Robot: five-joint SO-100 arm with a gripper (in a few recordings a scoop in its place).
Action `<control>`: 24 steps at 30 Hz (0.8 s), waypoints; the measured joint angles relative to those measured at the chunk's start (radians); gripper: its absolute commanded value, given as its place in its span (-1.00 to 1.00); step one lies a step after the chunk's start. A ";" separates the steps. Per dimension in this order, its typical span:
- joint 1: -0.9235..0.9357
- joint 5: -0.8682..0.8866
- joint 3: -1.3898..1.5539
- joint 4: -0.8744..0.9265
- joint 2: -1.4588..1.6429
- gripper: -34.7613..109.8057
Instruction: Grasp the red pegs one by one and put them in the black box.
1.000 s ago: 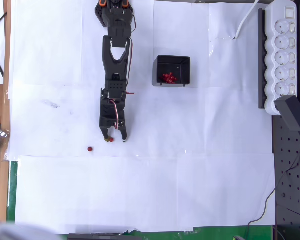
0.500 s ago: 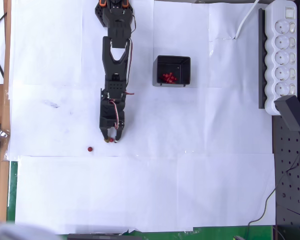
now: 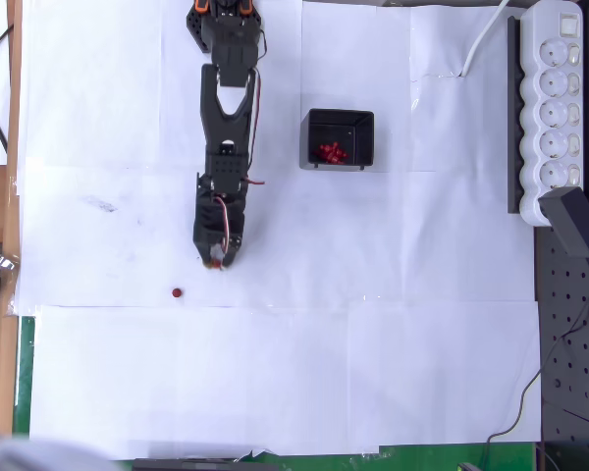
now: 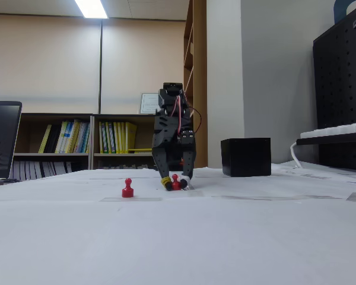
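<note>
Left of the small square black plastic box (image 3: 340, 138), the black two-finger gripper (image 4: 175, 184) has narrowed onto a tiny red round-topped peg (image 4: 175, 182), open a second ago.

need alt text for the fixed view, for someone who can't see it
A black robot arm's gripper is closed around a red peg at the white table surface. Another red peg stands upright to its left, and a black box sits farther back on the right.
</note>
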 measured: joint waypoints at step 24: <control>-0.689 -0.502 0.006 0.873 -0.597 -0.52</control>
